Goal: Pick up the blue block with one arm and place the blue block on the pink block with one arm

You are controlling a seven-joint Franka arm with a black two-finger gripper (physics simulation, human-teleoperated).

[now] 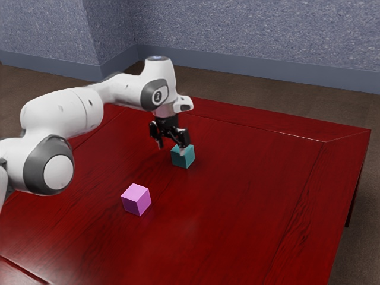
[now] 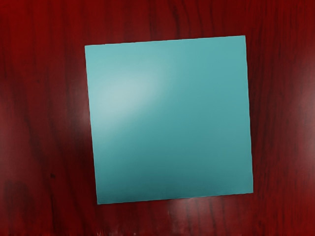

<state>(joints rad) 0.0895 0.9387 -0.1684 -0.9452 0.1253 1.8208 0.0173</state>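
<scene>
We are at the pick-up step: our claw [image 1: 173,143] hangs right over the blue block [image 1: 183,158], fingers apart, gripping nothing. The block rests on the tabletop [image 1: 267,196] near frame centre, and the pink block [image 1: 136,199] sits lower left, well apart. Next, we judge, comes lowering and closing squarely.

I am counting one solid teal-blue cube [image 1: 183,157] [image 2: 170,118], one solid pink cube [image 1: 136,199] and one glossy dark red wooden surface [image 1: 255,196] carrying both.
</scene>
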